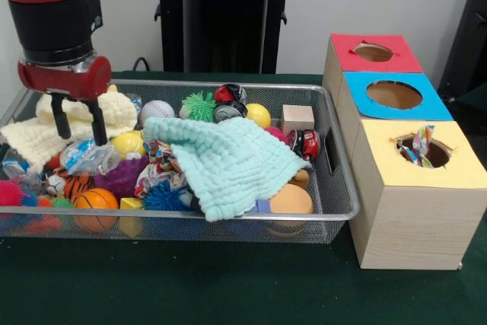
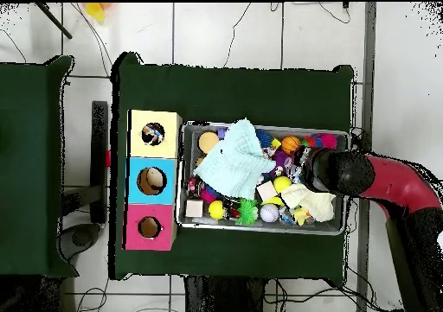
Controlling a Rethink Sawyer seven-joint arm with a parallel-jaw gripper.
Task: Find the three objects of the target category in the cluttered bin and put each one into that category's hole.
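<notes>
Hanging over the left end of the wire bin (image 1: pixel 335 215), the gripper (image 1: pixel 78 125) has its two fingers spread apart, holding nothing. A mint cloth (image 1: pixel 228 161) covers toys in the bin's middle. Right of the bin stand the red, blue and yellow hole boxes (image 1: pixel 415 188).

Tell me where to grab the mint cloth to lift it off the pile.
Probably pinch the mint cloth at its raised middle, coming straight down. It lies draped over the toys with edges spilling toward the bin wall, so the hump is the freest fold. The gripper is open.
</notes>
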